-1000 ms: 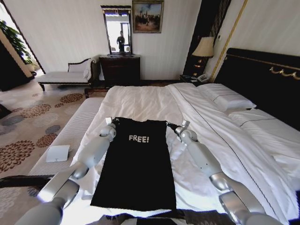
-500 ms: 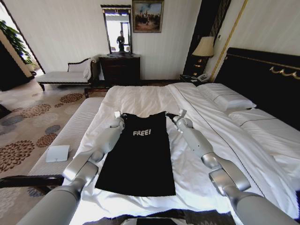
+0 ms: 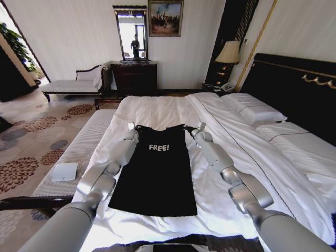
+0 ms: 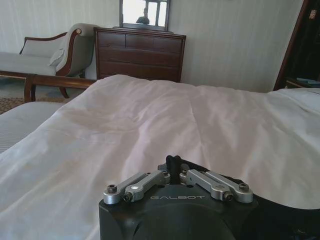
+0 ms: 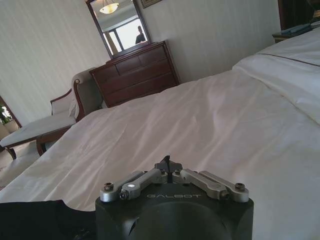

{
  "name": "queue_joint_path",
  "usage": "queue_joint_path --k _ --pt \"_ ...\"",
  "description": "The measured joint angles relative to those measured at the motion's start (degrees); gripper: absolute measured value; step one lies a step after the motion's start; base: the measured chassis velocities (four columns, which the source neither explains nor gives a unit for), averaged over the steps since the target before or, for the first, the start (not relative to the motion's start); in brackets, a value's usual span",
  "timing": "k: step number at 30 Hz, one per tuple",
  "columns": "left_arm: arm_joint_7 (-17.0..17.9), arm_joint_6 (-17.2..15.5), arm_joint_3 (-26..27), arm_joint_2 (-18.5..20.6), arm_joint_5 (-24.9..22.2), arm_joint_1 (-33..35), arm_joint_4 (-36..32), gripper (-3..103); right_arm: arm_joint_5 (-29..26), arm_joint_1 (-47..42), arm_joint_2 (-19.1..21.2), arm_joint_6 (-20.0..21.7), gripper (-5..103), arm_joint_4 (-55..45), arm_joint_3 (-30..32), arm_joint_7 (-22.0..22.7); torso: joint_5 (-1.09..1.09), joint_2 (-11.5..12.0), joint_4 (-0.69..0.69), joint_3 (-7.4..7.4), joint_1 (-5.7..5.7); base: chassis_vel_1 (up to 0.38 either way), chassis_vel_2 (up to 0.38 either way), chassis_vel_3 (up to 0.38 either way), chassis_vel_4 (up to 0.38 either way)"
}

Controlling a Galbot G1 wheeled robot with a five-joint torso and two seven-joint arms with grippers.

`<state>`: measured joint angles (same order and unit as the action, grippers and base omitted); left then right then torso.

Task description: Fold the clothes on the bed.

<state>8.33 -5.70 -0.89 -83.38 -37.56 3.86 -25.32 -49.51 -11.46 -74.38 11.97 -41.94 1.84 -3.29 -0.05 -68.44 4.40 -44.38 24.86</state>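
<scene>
The clothes [image 3: 157, 176], a black T-shirt with white "FREE!" lettering, lie face up spread flat on the white bed [image 3: 157, 107]. In the head view my left gripper [image 3: 135, 127] is shut on the shirt's far left corner and my right gripper [image 3: 188, 127] on the far right corner. The collar edge sags slightly between them. In the left wrist view the left gripper [image 4: 173, 161] has its fingers pressed together, with black cloth [image 4: 285, 220] beside the wrist. In the right wrist view the right gripper [image 5: 168, 163] is likewise shut, with black cloth [image 5: 35, 217] beside it.
A pale ribbed bench [image 3: 79, 149] with a small white object [image 3: 64, 171] runs along the bed's left side. Pillows [image 3: 252, 110] and the dark headboard [image 3: 294, 89] are to the right. A dresser [image 3: 134, 77] and chaise [image 3: 73, 84] stand against the far wall.
Both grippers moved away from me toward the far side of the bed, pulling the shirt's top edge and the whole shirt with them. The last half second shows little further motion.
</scene>
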Motion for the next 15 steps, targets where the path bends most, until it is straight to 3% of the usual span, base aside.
queue_joint_path --k 8,15 --pt "0.46 1.63 -0.02 0.83 1.33 3.55 -4.09 2 5.33 -3.92 1.15 -1.06 0 -3.81 -0.39 -0.47 0.0 0.0 0.01 0.0 0.0 0.0 0.0 0.0 0.0" --pt "1.42 5.71 0.17 4.72 1.57 13.61 -16.82 2 13.28 -13.45 2.35 -4.29 0 -12.32 0.73 0.16 0.0 0.0 0.01 0.0 -0.01 0.0 0.0 0.0 0.0"
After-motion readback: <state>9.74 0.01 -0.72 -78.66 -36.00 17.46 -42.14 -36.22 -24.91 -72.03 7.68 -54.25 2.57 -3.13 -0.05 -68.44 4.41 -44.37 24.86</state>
